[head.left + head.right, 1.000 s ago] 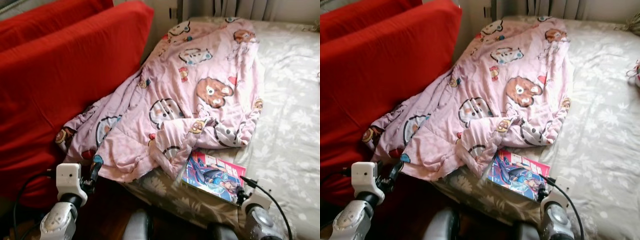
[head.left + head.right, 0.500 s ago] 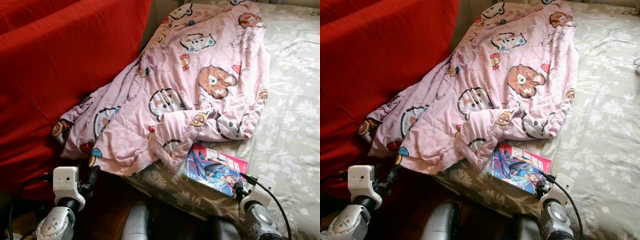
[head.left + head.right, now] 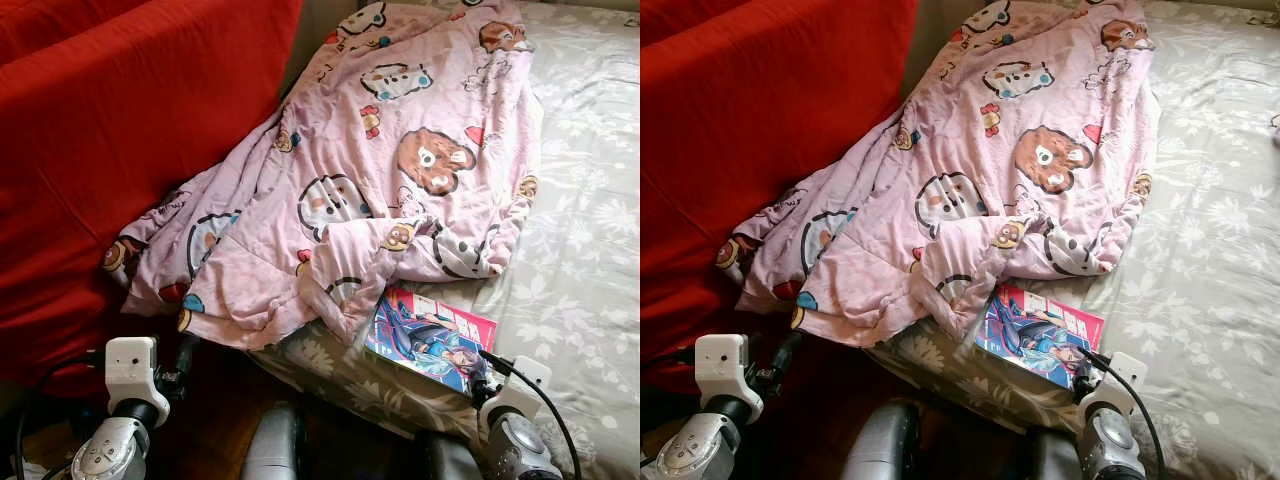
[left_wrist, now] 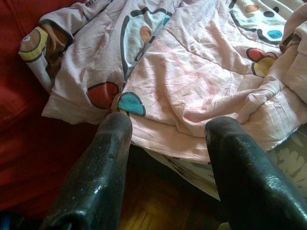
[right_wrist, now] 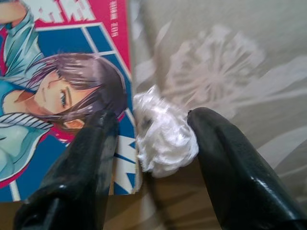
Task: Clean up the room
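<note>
A pink cartoon-print blanket lies rumpled across the bed, its lower edge hanging off the side. A colourful comic book rests at the bed's front edge, partly tucked under the blanket. My left gripper is open, low beside the bed, just short of the blanket's hanging hem. My right gripper is open at the book's near corner. A small white crumpled wad sits on the sheet between its fingers, touching the book's edge.
A large red sofa cushion stands close on the left of the bed. The grey flowered sheet covers the mattress to the right. A narrow strip of dark wooden floor runs between cushion and bed.
The camera has tilted down and moved in slightly, shifting the whole scene. The left gripper sits a little lower under the blanket's hem. The right gripper stays at the book's corner.
</note>
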